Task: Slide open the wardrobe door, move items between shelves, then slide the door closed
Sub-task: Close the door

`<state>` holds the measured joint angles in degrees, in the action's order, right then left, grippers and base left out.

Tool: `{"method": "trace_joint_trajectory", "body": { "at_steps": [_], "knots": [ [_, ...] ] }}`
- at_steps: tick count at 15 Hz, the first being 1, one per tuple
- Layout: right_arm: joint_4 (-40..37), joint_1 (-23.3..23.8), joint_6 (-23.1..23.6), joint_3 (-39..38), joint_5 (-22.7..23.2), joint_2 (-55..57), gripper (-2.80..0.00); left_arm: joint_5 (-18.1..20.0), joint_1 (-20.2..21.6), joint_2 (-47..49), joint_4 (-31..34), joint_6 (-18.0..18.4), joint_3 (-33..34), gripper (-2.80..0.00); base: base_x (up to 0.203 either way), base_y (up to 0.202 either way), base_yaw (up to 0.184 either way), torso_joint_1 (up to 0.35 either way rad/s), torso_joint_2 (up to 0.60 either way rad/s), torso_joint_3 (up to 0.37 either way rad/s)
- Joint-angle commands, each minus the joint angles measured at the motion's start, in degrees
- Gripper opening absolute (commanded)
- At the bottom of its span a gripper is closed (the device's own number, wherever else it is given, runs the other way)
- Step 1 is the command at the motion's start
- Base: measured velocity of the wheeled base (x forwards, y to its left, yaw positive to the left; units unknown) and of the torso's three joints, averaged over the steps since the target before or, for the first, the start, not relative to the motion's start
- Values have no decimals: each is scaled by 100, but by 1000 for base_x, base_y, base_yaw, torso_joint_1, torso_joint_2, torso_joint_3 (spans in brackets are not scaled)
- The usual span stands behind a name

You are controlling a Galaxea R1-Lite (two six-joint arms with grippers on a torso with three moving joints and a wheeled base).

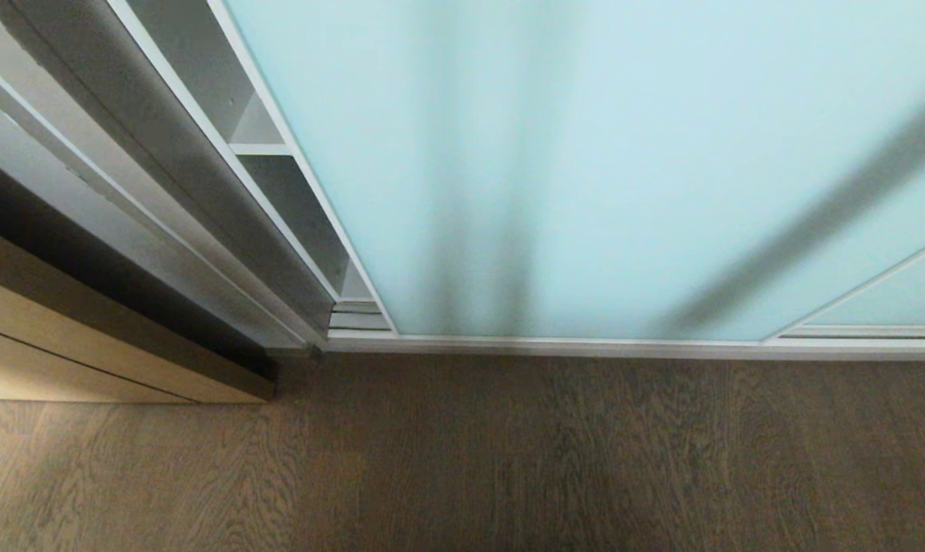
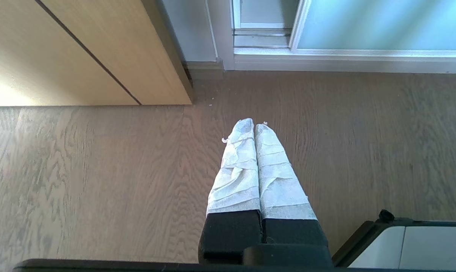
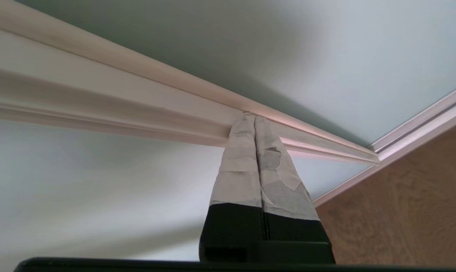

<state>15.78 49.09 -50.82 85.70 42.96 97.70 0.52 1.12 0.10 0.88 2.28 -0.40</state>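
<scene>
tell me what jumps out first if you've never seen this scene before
The big frosted blue-green sliding wardrobe door fills most of the head view, with a narrow gap at its left showing white shelves. The right gripper, fingers shut, has its taped tips at the door's silver frame.

Pale blue-green door (image 1: 585, 153), wood-grain floor (image 1: 508, 460)

The tall frosted pale blue-green glass sliding wardrobe door (image 1: 585, 153) is set behind the brown wood-grain floor (image 1: 508, 460), w/ flat white-grey shelves (image 1: 259, 147) exposed at its left & a tan wooden door (image 1: 87, 360) further left.
</scene>
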Motion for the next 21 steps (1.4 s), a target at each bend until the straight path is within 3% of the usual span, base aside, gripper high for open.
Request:
{"method": "trace_joint_trajectory", "body": {
  "at_steps": [1,16,19,21],
  "knots": [
    [21,-140,-24,-157,46,-248,-280,0,2,6,0,1,-4,-280,0,0,0,0,0,0],
    [32,-435,41,-980,142,-1011,-280,0,2,8,0,1,-1,-280,0,0,0,0,0,0],
    [32,-477,375,-993,114,-1051,-280,0,2,8,0,1,-2,-280,0,0,0,0,0,0],
    [9,-473,936,-1074,-25,-1205,-280,0,2,1,0,1,-4,-280,0,0,0,0,0,0]
  ]
}}
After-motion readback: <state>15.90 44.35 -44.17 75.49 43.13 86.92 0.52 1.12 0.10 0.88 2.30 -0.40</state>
